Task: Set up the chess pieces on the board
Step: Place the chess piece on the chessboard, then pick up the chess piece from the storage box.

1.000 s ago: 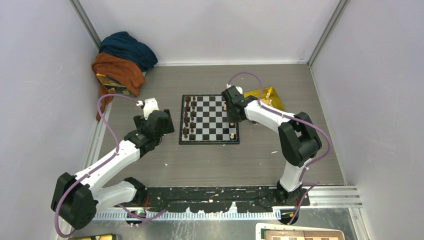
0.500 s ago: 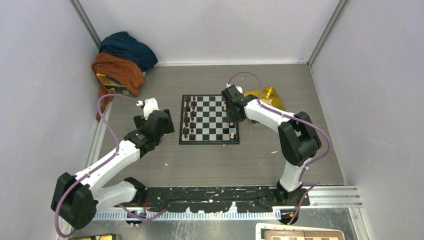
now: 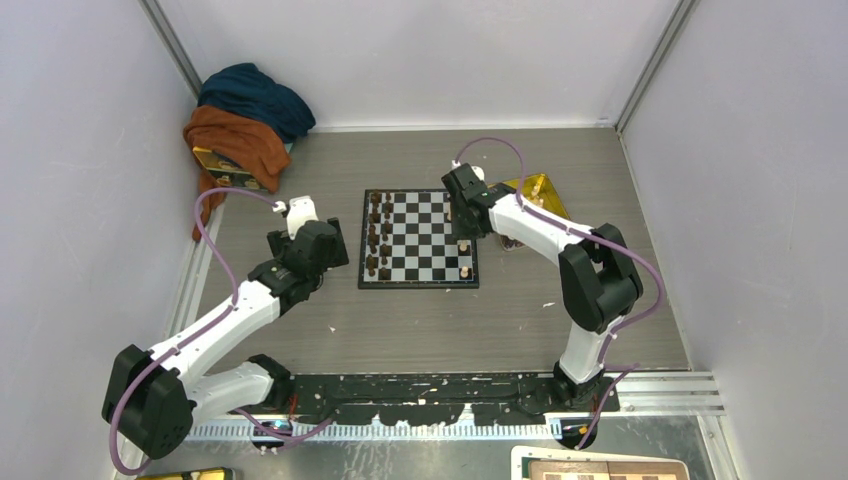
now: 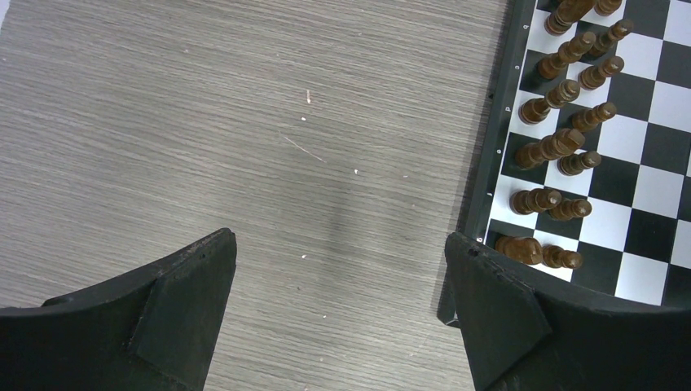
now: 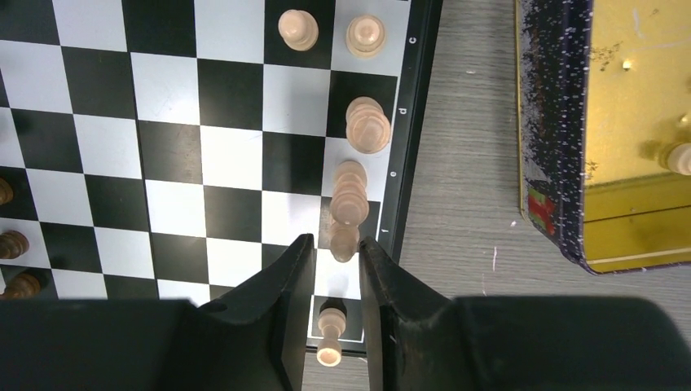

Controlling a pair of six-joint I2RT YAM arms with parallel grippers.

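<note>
The right gripper (image 5: 336,244) hangs partly open at the board's (image 5: 230,163) right edge. Its jaws are set wider than the light piece (image 5: 330,344) standing between them, so it grips nothing. That piece sits closer to one finger, and a sideways drift while pulling up would probably tip it. Just past the fingertips a line of light pieces (image 5: 350,191) runs tightly along the same edge, so a push forward could topple one into the next. The left gripper (image 4: 341,244) is spread as wide as it goes and empty, over bare table (image 4: 204,122) just beside the board's left edge. One finger reaches the board's corner, near the dark pieces (image 4: 562,94), and a careless sweep could scatter those rows. Right of the board lies a yellow tray (image 5: 635,122) with at least one more light piece (image 5: 676,155) in it. Its raised rim could catch a low reach. The table is grey wood grain, flat and flecked with pale specks. Plain pale walls (image 3: 420,50) close it in, and a cloth pile (image 3: 245,120) fills the far left corner.
</note>
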